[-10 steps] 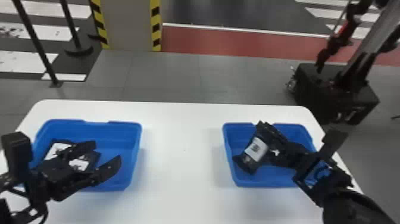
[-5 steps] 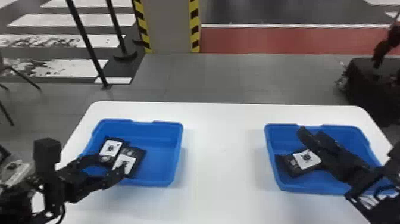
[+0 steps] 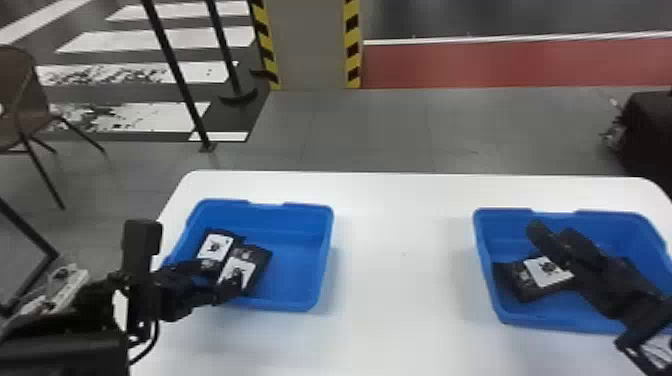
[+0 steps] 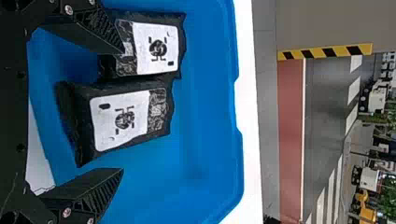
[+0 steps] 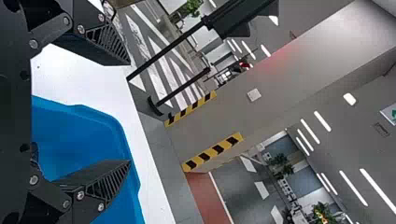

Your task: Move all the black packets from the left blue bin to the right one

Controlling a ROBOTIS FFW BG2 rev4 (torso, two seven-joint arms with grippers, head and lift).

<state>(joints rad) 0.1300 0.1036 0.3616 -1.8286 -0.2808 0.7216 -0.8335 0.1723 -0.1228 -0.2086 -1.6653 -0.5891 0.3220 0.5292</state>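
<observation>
Left hand (image 3: 225, 276) wide open, empty, at two black packets (image 4: 122, 119) in left bin (image 3: 305, 270); right hand (image 3: 551, 232) open, empty

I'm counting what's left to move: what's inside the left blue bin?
Two black packets lie in the bin, the left gripper partly covering them. Anything beneath the packets is hidden.

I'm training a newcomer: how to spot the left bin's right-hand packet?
On the white table, find the left blue bin. The packet lies inside, right of its neighbour. Its label sits at its near end, the neighbour's at its far end.
</observation>
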